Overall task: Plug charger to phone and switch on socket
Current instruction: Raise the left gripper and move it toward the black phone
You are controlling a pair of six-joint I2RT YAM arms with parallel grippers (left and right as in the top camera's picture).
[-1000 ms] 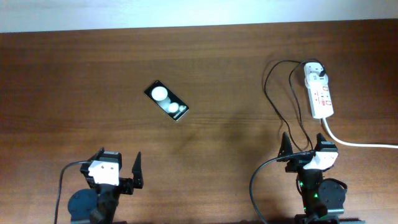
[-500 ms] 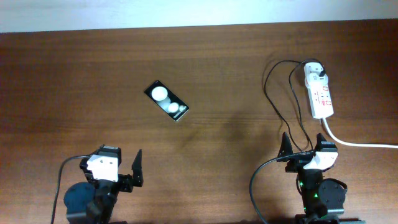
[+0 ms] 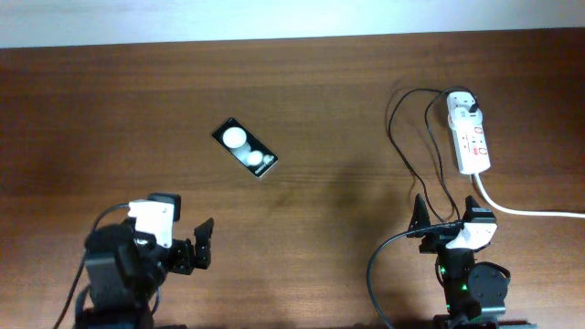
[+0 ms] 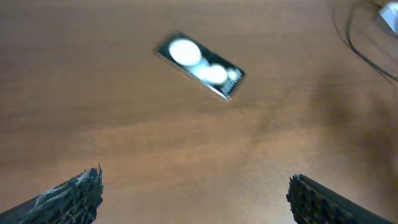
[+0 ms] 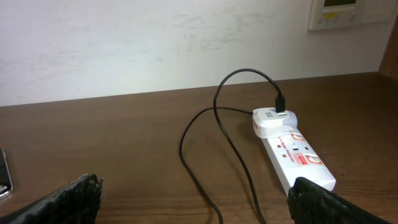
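Phone [image 3: 244,149]: is lying flat and face up on the wooden table [image 3: 347,110], left of centre, with two bright round spots showing on its glossy face.
Phone axis: is running diagonally, one short end pointing far-left and the other near-right; it is looking blurred in the left wrist view.
Socket [image 3: 469,137]: is lying at the far right of the table, well apart from the phone.
Socket axis: is running near to far with a slight tilt; a white adapter [image 3: 462,105] is sitting in its far end.
White cord [image 3: 530,210]: is leaving the socket's near end and curving off to the right.
Charger [image 3: 411,137]: is plugging into the adapter with its black plug [image 5: 281,102]; the thin cable is looping left, then trailing near toward the right arm. Where its connector tip is lying, I cannot tell.
Left gripper [image 4: 196,196]: is hanging above the table near the phone's side, jaws spread wide, gripping nothing.
Right gripper [image 5: 196,196]: is facing the socket from the near side, jaws spread wide, gripping nothing and touching neither cable nor socket.
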